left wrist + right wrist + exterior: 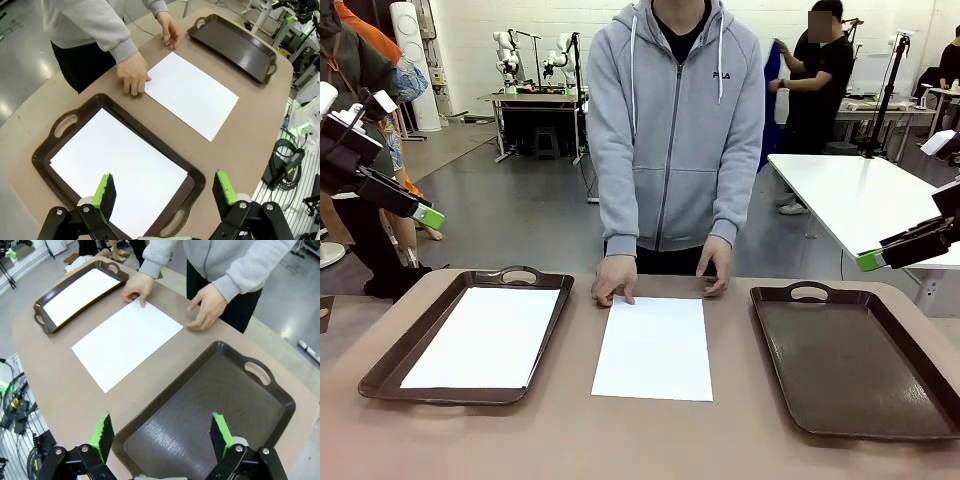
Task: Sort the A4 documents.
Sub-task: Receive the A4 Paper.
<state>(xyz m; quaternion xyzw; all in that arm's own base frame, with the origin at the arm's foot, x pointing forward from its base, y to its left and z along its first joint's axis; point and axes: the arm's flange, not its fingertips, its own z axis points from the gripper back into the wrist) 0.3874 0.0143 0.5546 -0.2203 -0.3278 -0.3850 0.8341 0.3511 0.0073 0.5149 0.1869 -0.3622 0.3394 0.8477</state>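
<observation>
One white A4 sheet (654, 347) lies flat on the table's middle, with a person's hands (614, 278) resting at its far edge. Another white A4 sheet (484, 336) lies inside the left brown tray (555, 300). The right brown tray (850, 362) holds nothing. My left gripper (165, 190) hangs open above the left tray's near end, nothing between its green pads. High over the right tray, my right gripper (159, 435) also stands open and holds nothing. In the front view the left gripper (428, 216) sits at the far left and the right gripper (868, 261) at the far right, both raised off the table.
The person in a grey hoodie (675, 120) stands at the table's far side. The rounded brown table (650, 440) has bare surface in front of the middle sheet. A white table (860, 195) stands behind on the right.
</observation>
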